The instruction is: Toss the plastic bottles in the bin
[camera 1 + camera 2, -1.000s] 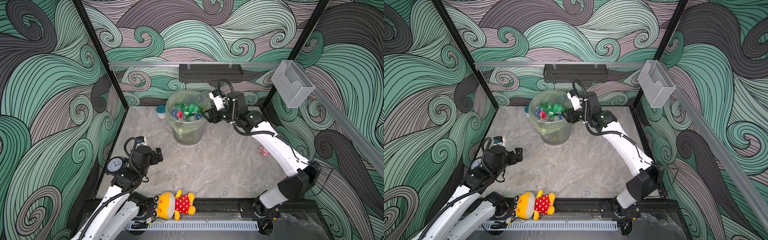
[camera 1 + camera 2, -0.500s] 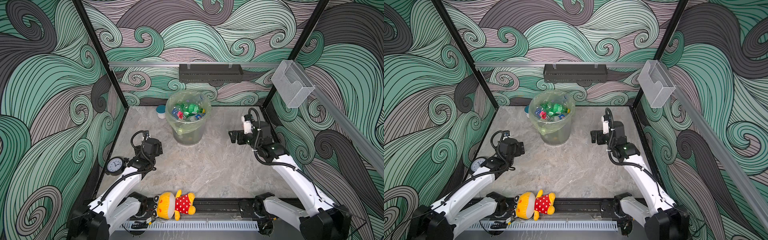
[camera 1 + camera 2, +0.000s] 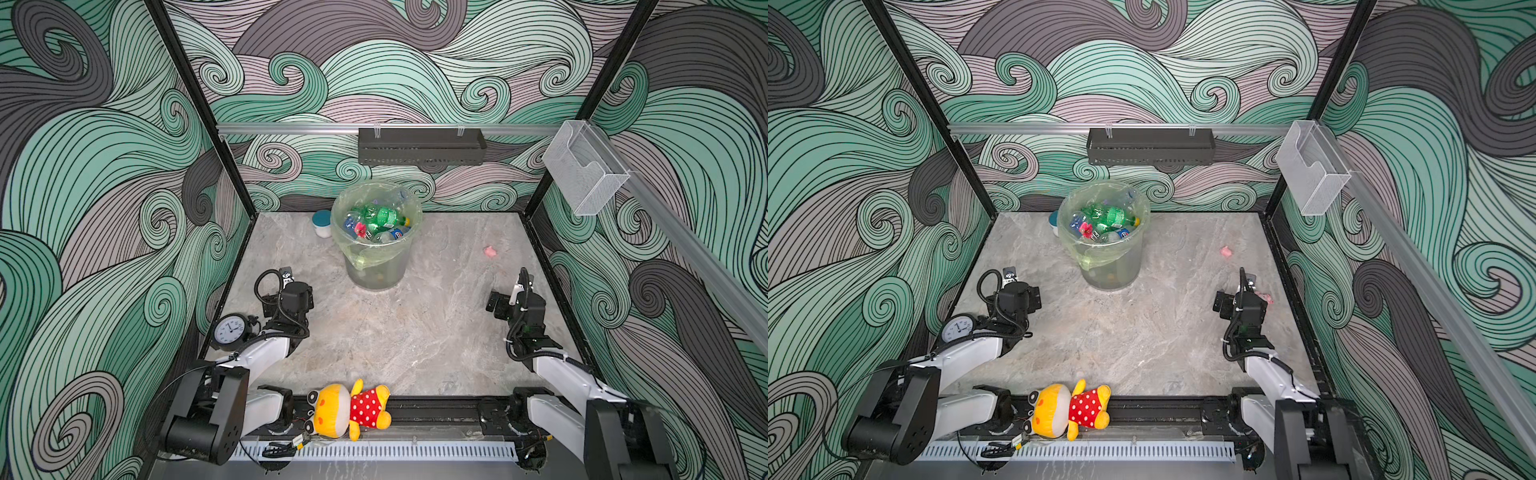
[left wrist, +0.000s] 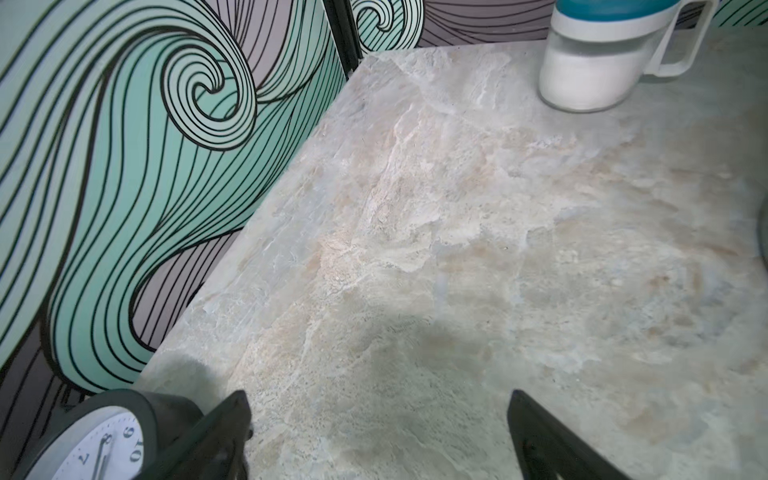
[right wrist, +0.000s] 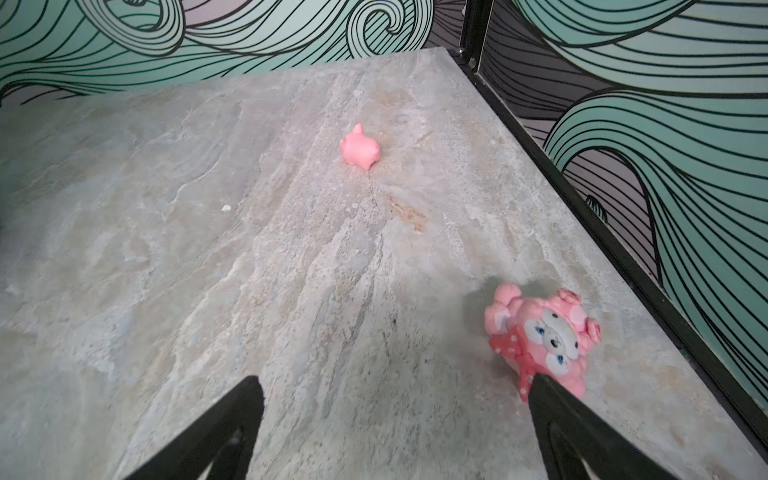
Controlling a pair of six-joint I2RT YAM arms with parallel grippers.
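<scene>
The plastic bottles [image 3: 380,217] lie heaped inside the bin [image 3: 376,266] on the counter [image 3: 395,332], while the left gripper [image 4: 377,395] and the right gripper [image 5: 395,379], well in front of the bin on either side, are spread wide and empty.

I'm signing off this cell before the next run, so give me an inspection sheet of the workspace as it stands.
Surface: grey marble-look tabletop, no spill seen.
Job's things: plastic bottles piled inside the bin; none seen on the tabletop.
Clutter: teal-lidded jar beside the bin, clock, plush toy at the front edge, small pink pig, pink doll.
Hands: left hand open, empty, beside the clock; right hand open, empty, close by the pink doll.
Cables: black cable loops at both wrists, nothing seen snagged.
Surroundings: wave-patterned walls, with a black tray and a clear box hung on them.
</scene>
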